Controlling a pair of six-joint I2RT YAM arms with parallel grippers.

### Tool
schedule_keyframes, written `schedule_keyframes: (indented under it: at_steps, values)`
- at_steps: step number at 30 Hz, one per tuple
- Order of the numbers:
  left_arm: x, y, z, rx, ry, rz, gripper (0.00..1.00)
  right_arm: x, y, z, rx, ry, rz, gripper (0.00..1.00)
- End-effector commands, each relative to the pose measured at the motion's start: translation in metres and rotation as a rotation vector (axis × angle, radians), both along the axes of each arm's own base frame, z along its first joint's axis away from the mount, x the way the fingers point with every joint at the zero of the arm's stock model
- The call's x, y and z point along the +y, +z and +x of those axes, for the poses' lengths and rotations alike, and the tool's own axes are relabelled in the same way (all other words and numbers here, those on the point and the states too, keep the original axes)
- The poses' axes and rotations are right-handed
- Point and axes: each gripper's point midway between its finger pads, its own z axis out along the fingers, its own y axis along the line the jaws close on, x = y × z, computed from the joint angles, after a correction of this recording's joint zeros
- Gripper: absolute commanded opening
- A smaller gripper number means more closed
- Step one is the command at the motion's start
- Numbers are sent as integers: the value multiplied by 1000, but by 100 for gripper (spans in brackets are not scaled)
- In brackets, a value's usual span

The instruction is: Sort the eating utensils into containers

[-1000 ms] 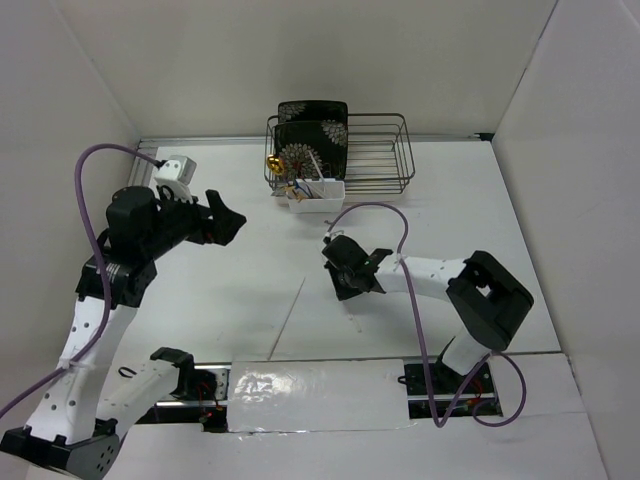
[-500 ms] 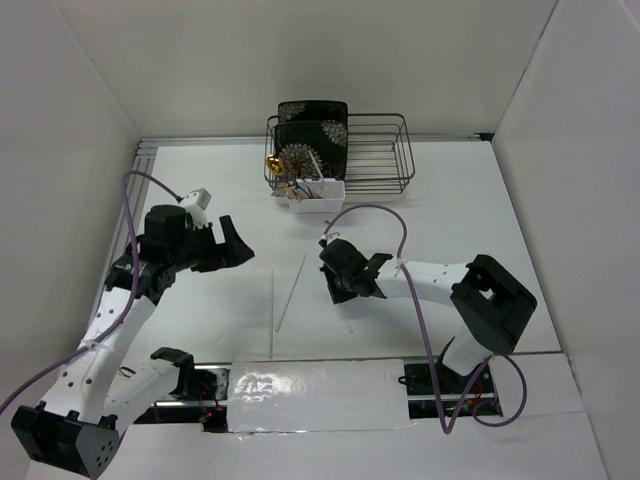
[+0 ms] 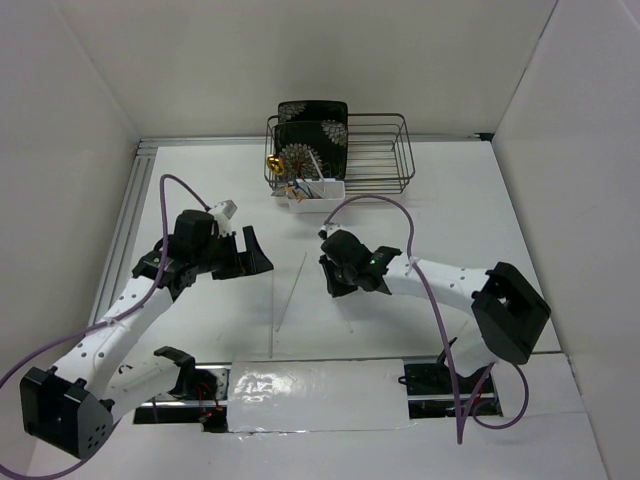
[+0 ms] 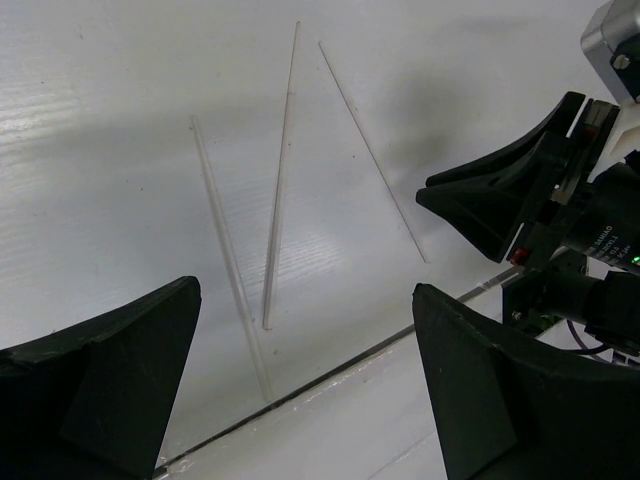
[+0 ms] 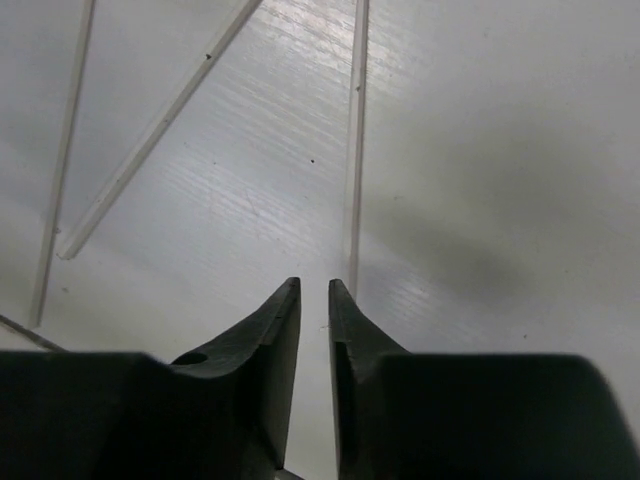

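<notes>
Right wrist view for lining up: right gripper (image 5: pixel 313 287) with fingers nearly together, just a slit, nothing in it, hanging by the near end of one chopstick (image 5: pixel 355 130). Better to spread them first, slide further up the stick, press down to the table (image 4: pixel 120 100), then pinch. Left gripper (image 4: pixel 305 290) gaping wide over the other two chopsticks (image 4: pixel 278 190), lying flat. Further back, white caddy (image 3: pixel 318 198) against the wire rack (image 3: pixel 385 150). Probably best dropped in tip-first.
</notes>
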Motion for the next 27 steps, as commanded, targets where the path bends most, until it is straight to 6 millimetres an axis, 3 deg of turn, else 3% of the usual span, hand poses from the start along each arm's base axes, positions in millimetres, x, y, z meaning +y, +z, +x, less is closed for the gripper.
schedule_keyframes:
  at_steps: [1, 12, 20, 24, 27]
  values:
    - [-4, 7, 6, -43, -5, -17, 99, -6, -2, -3, 13, -6, -55, 28]
    - [2, 5, 0, -71, -7, 7, 100, -5, -32, -20, 35, 28, -137, 36]
    - [4, 6, -2, -81, -15, 16, 100, -27, -62, -23, 49, 16, -265, 36]
    - [5, 6, -3, -83, -11, 20, 100, -33, -76, -26, 67, 36, -306, 30]
    - [6, 5, -4, -80, -11, 21, 100, -33, -91, -30, 99, 67, -337, 11]
